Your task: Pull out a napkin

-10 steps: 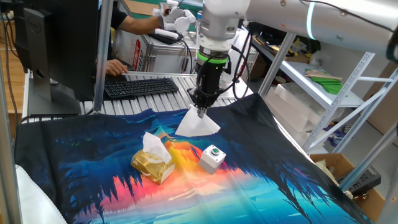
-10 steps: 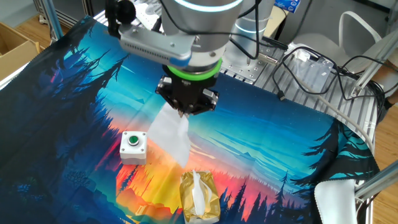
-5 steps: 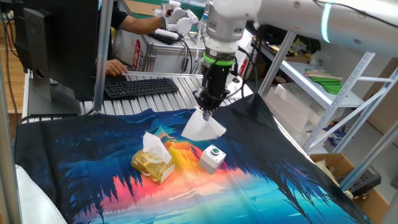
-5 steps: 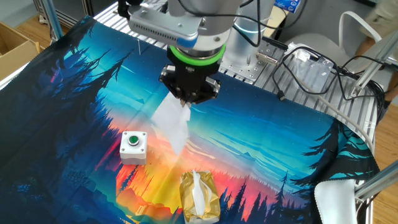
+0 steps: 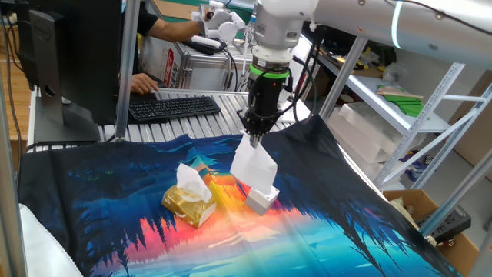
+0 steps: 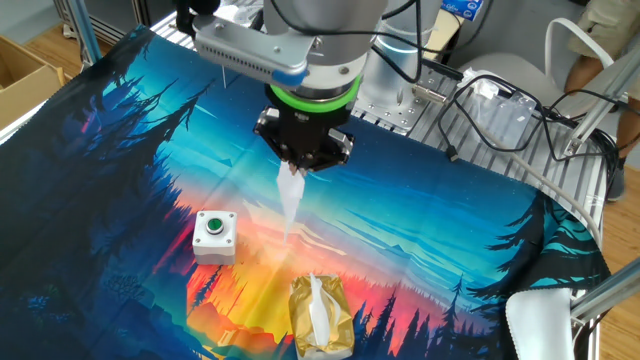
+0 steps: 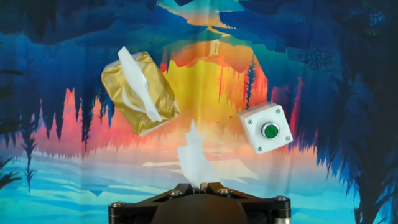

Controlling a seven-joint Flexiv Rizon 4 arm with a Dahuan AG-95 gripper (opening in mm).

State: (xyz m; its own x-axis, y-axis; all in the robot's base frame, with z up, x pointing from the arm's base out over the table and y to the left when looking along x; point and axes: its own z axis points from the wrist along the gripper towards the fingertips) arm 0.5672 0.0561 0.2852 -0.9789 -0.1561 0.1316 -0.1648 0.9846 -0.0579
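In one fixed view, your hand (image 5: pixel 254 135) is pinched shut on the top corner of the napkin (image 5: pixel 254 166), which hangs free below it, clear of the packet (image 5: pixel 188 203). The packet sits down and to one side of the hand, with another sheet poking from its slot. The napkin's lower edge hides part of the button box (image 5: pixel 263 198); whether they touch you cannot tell from here.

In the other fixed view, the hand (image 6: pixel 297 168) hangs above the table (image 6: pixel 120 130) and the napkin (image 6: pixel 290 200) shows edge-on, a narrow strip dangling straight under the fingertips. The box (image 6: pixel 214 234) lies off to one side of the hand and the packet (image 6: pixel 320 318) further below, both apart from the sheet.

In the hand view, the napkin (image 7: pixel 194 160) rises from between the fingertips, with the packet (image 7: pixel 138 92) and box (image 7: pixel 267 128) ahead on either side.

The pull looks done. Your next move is probably to let go.
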